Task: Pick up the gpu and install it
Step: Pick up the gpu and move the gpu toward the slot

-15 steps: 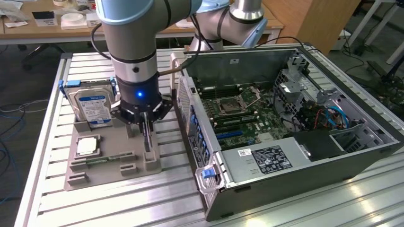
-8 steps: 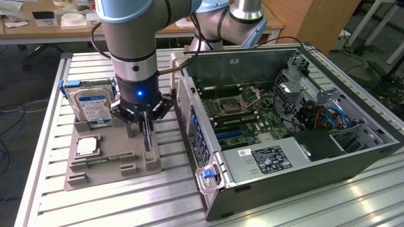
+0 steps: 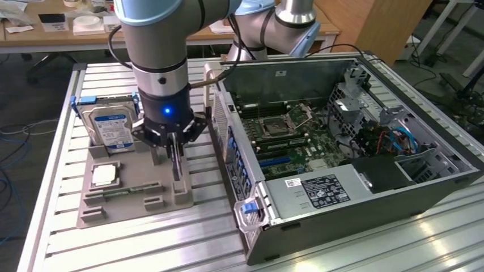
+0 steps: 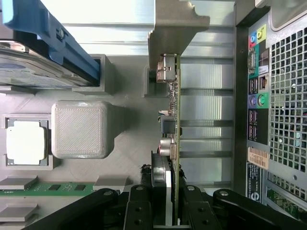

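Note:
The gpu is a thin green card held on edge above the grey holder tray, its silver end bracket at the end far from my gripper. My gripper is shut on the card's near end, one black finger against the black cooler and the other against the board's back. In the exterior view my gripper reaches straight down over the tray, and the gpu's bracket rises beside the computer case. The arm hides most of the card there.
A hard drive in a blue frame, a processor and a memory stick sit in the tray. The open computer case lies on the exterior view's right, its motherboard exposed, its rear panel close beside the card.

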Controlling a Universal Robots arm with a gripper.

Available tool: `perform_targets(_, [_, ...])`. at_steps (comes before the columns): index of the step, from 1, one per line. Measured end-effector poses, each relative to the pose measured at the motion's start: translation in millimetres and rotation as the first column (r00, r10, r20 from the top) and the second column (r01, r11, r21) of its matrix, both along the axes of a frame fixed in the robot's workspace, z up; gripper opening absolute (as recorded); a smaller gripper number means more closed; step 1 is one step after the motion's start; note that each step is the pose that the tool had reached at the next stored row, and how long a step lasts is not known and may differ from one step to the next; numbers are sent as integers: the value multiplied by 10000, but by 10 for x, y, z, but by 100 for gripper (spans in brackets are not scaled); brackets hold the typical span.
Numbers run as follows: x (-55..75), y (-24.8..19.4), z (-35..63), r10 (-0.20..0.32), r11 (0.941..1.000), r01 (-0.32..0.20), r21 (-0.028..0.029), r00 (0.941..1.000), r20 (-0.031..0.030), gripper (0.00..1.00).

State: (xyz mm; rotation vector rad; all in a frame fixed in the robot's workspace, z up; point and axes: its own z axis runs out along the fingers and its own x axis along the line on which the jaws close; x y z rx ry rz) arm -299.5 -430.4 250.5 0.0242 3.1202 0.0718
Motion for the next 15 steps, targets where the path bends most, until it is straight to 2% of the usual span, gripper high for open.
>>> perform_targets(15, [0, 0, 39, 0, 10000, 0, 1, 10000, 0, 28])
